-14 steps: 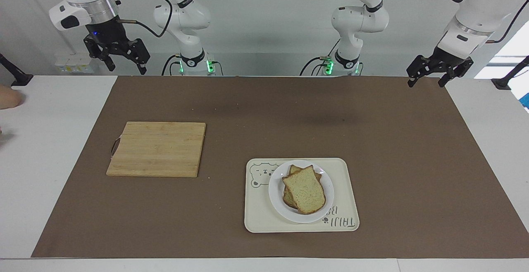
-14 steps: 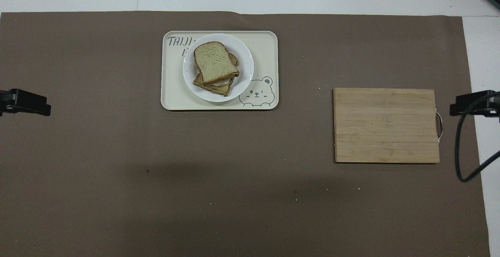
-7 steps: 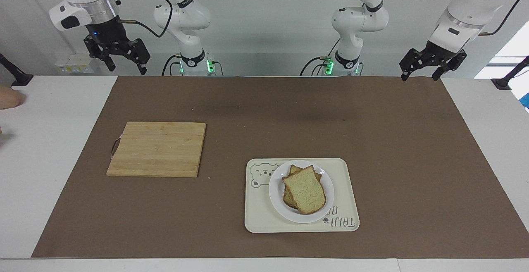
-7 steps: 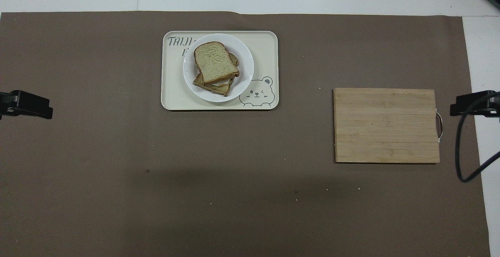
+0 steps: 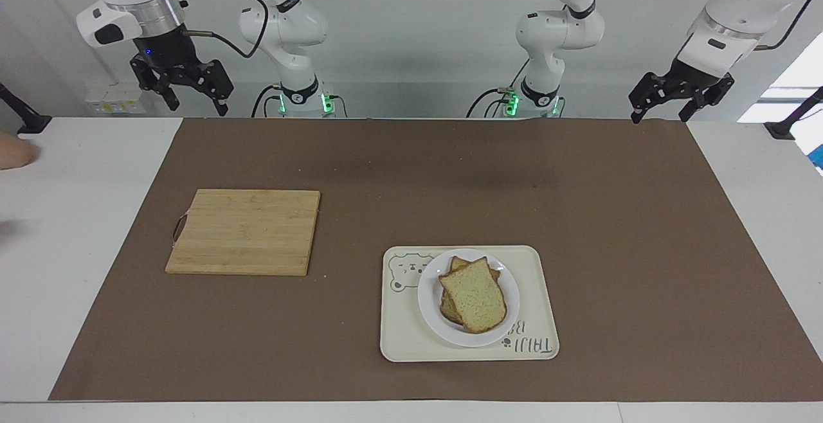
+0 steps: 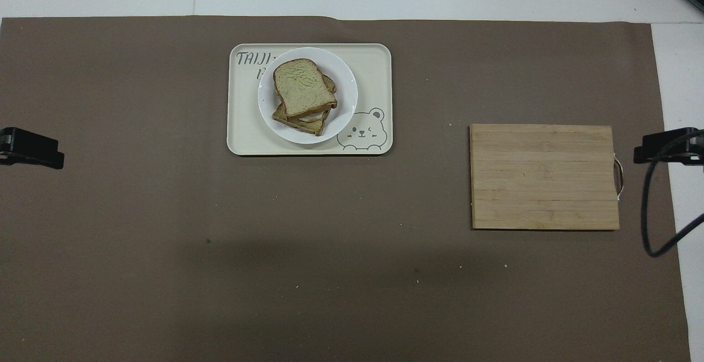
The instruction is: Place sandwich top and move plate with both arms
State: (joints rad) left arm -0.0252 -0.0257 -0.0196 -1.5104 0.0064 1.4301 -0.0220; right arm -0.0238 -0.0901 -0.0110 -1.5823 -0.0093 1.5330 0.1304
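The sandwich top (image 5: 474, 294) is lying on a darker slice (image 5: 450, 310), the two stacked on the plate (image 5: 511, 294), with the darker crust peeking out from under the pale slice at the edges. The plate is sitting on a cream tray (image 5: 543, 320) with a bear drawing (image 6: 361, 130), and the tray is resting on the brown mat (image 5: 611, 217) covering the table (image 5: 77, 217), farther from the robots than the wooden cutting board (image 5: 244, 231) and more toward the left arm's end. The cutting board is lying bare toward the right arm's end, well apart from the tray. The left gripper (image 5: 665, 109) is hanging in the air with its jaws standing wide and holding nothing, over the middle of the mat's side edge at the left arm's end. The right gripper (image 5: 196, 103) is hanging likewise, jaws spread and empty, above the mat's side edge by the cutting board's handle. Both grippers are well apart from the plate and the bread. In the overhead view only a dark tip of each gripper is showing at the picture's side edges.
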